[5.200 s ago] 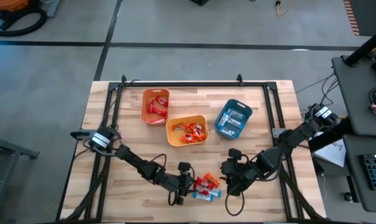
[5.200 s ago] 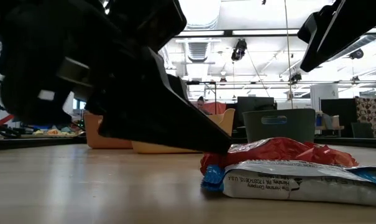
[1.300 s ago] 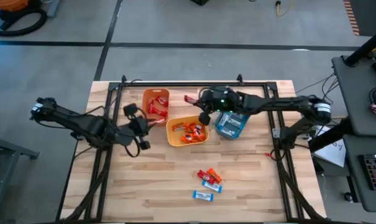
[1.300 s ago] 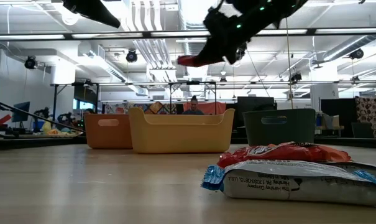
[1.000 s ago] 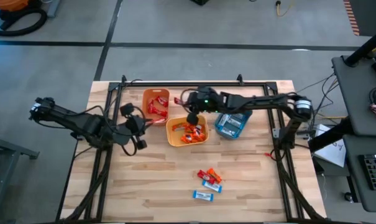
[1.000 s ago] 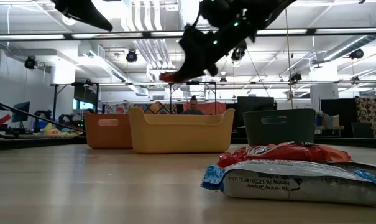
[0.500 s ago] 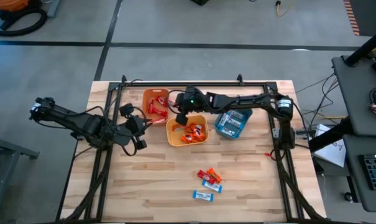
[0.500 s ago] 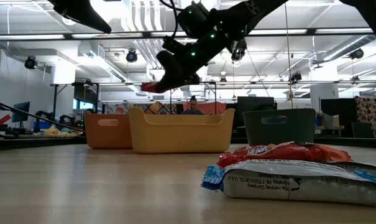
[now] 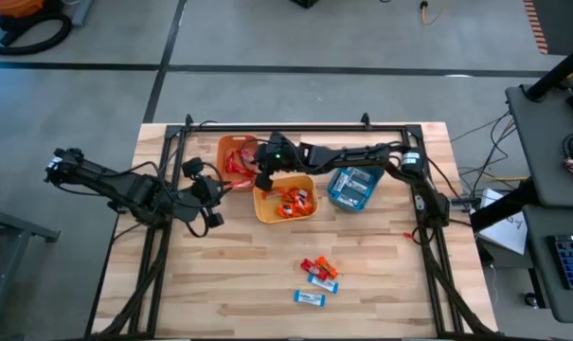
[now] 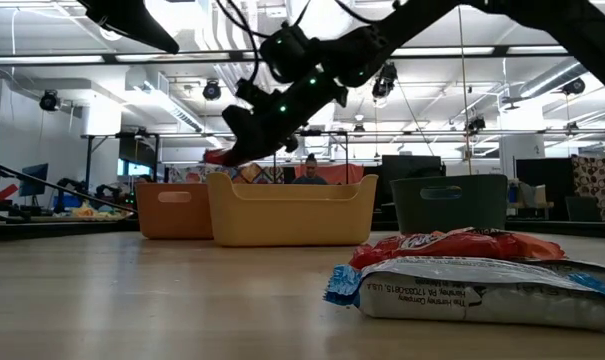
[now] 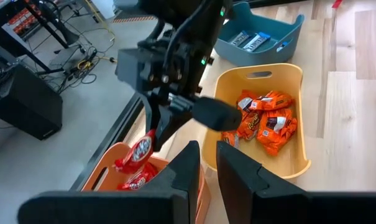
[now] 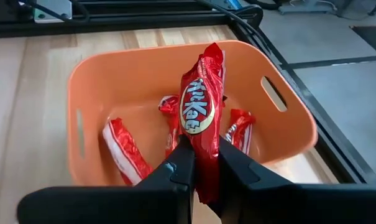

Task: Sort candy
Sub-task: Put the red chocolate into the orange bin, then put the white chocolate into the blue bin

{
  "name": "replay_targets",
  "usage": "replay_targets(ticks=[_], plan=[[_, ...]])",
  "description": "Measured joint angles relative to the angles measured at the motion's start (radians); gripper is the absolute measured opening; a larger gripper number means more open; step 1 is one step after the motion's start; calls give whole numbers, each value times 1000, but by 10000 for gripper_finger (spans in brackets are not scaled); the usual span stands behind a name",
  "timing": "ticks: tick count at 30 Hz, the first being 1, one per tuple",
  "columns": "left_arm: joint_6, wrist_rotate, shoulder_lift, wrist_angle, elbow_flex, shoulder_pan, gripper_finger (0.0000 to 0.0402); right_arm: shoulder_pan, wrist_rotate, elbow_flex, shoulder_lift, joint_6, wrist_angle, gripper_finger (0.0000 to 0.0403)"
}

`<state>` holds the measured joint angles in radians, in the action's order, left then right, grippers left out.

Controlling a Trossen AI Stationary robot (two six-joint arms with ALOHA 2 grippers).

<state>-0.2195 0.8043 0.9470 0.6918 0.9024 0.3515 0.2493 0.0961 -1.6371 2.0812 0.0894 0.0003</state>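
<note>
My right gripper (image 12: 203,168) is shut on a red-wrapped candy (image 12: 200,106) above the orange bin (image 12: 113,74), which has several red candies in it. In the high view this gripper (image 9: 259,176) reaches in from the table's right. The yellow bin (image 11: 299,124) holds orange packets (image 11: 265,121), and the teal bin (image 11: 287,31) holds blue-and-white bars. A few candies (image 9: 319,270) lie on the wood near the front. My left gripper (image 9: 227,188) hovers left of the bins, shut on nothing. My right gripper pinches the red candy by one end of its wrapper (image 12: 203,158) between its two fingers. The fingers slant down toward the table's left. The rest of the candy juts out past the fingertips (image 10: 219,156), clear of the orange bin below.
The three bins stand in a row at the table's far middle. A red candy (image 10: 462,245) lies behind a blue-and-white bar (image 10: 472,295) close to the low camera. A black frame rail (image 9: 286,126) runs along the far edge. Bare wood lies between bins and loose candy.
My right gripper has carried the red candy toward the table's left, from near the loose candies at the front to above the orange bin. It has closed on the candy.
</note>
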Motion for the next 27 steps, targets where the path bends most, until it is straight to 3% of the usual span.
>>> replay_targets(ticks=[10, 22, 27], plan=[[0, 0, 0, 7, 0, 0, 39, -11, -59, -129, 109, -14, -4, 42], [-4, -4, 0, 7, 0, 0, 39, -22, -71, -176, 117, -37, -95, 169], [-62, -127, 0, 12, -2, 1, 39, -26, -95, -176, 57, -36, -220, 194]])
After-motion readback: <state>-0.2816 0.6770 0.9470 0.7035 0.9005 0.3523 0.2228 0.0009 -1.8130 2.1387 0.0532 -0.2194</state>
